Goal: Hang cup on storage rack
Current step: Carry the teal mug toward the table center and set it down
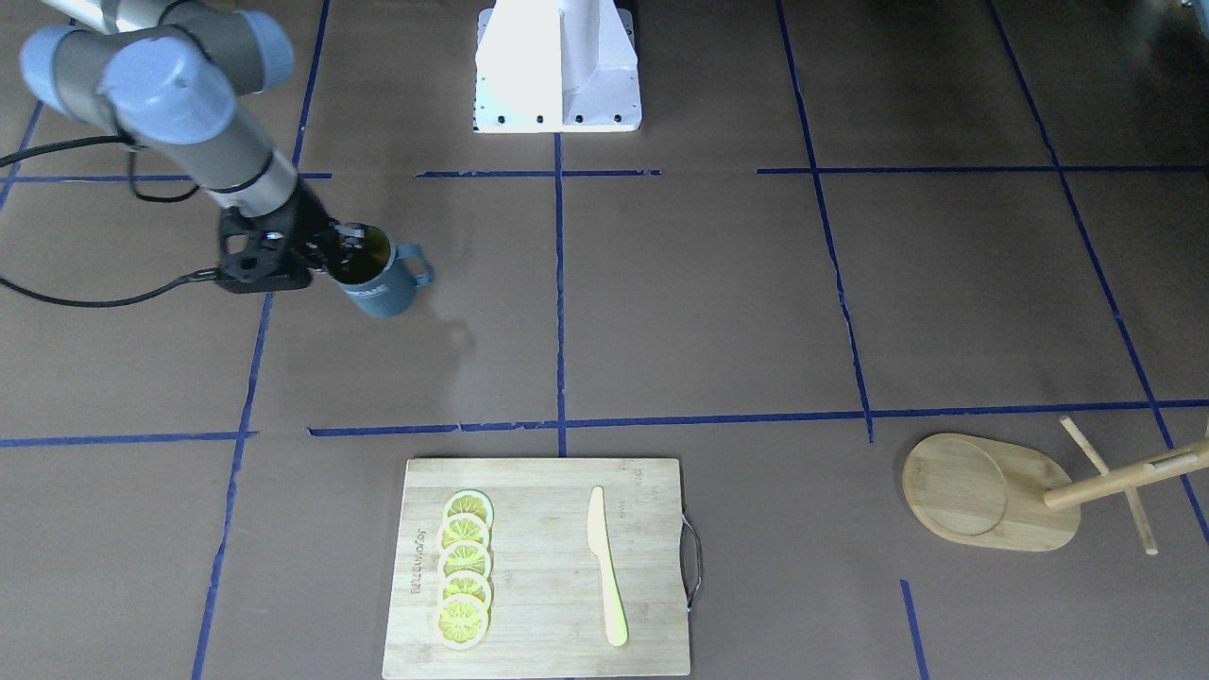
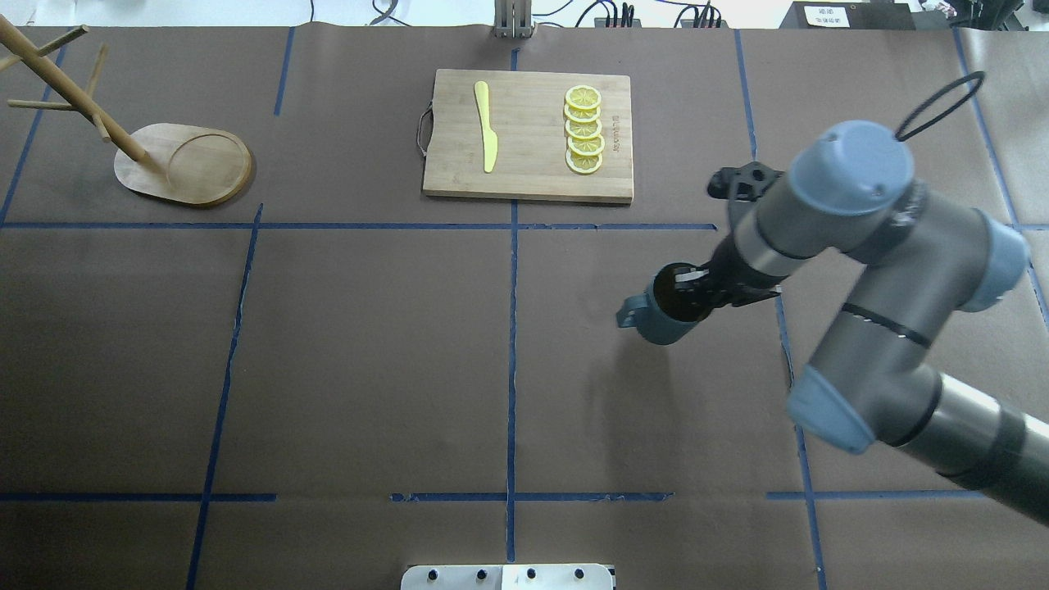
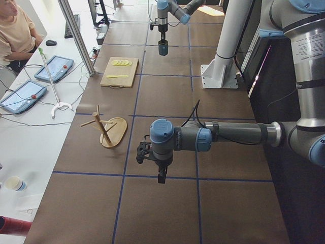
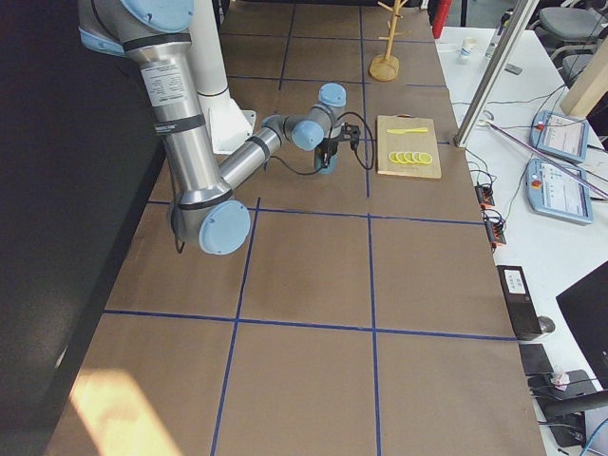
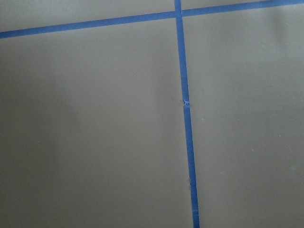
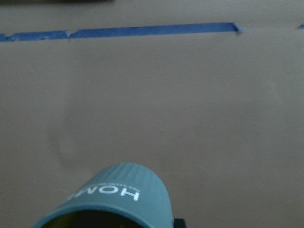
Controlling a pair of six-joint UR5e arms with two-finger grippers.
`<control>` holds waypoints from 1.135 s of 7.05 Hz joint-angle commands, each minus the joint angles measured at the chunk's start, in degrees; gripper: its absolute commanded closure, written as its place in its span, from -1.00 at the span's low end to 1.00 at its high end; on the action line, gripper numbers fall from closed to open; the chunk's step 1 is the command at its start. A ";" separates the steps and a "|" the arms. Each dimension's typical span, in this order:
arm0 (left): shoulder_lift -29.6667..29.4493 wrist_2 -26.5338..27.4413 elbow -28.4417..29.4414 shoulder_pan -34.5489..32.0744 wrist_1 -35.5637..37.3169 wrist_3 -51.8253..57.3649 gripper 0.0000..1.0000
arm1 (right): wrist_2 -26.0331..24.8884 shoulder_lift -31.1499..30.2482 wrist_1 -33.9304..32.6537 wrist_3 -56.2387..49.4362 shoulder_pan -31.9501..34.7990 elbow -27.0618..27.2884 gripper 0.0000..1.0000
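Okay, cup [image 2: 665,321]: up off the table in the right gripper [image 2: 695,293], over the robot's right half of the worktop, roughly midway between the robot's edge and the far edge. The handle pokes out toward the middle of the table.
Right fingers: clamped on the cup's rim, and one looks to be inside the mouth.
Left gripper [image 3: 161,177]: high over bare tabletop toward the robot's left end. Only the side camera catches it, so I can't tell if the fingers are apart or together.
Rack [image 2: 184,160]: standing at the far-left corner, well apart from the cup, with nothing on the pegs I can see.
Board [image 2: 529,176]: middle of the far edge, with lemon slices [image 2: 583,129] and a knife [image 2: 485,127] on it, not involved.
Done: the pickup, I'd say.
Left to do: the whole carry across to the far-left corner, then getting the handle over a peg and letting go.
Progress guess: maybe a third, and the fiddly bit hasn't started.
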 commanded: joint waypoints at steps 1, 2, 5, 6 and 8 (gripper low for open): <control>0.00 0.00 0.66 0.03 0.00 0.00 -1.00 | -9.69 13.50 -9.92 2.38 -8.18 -2.91 1.00; 0.00 0.00 1.01 0.03 0.00 0.00 -1.00 | -11.89 18.50 -9.57 1.69 -10.29 -8.16 1.00; 0.00 0.00 1.36 0.12 0.00 0.00 -1.00 | -15.16 18.55 3.56 2.29 -13.56 -16.71 1.00; 0.00 0.00 1.45 0.03 0.00 0.00 -1.00 | -14.99 18.38 3.53 2.21 -13.56 -16.65 0.93; 0.00 0.00 1.45 0.12 -0.09 0.00 -1.00 | -14.55 18.29 3.26 2.30 -13.48 -15.69 -1.00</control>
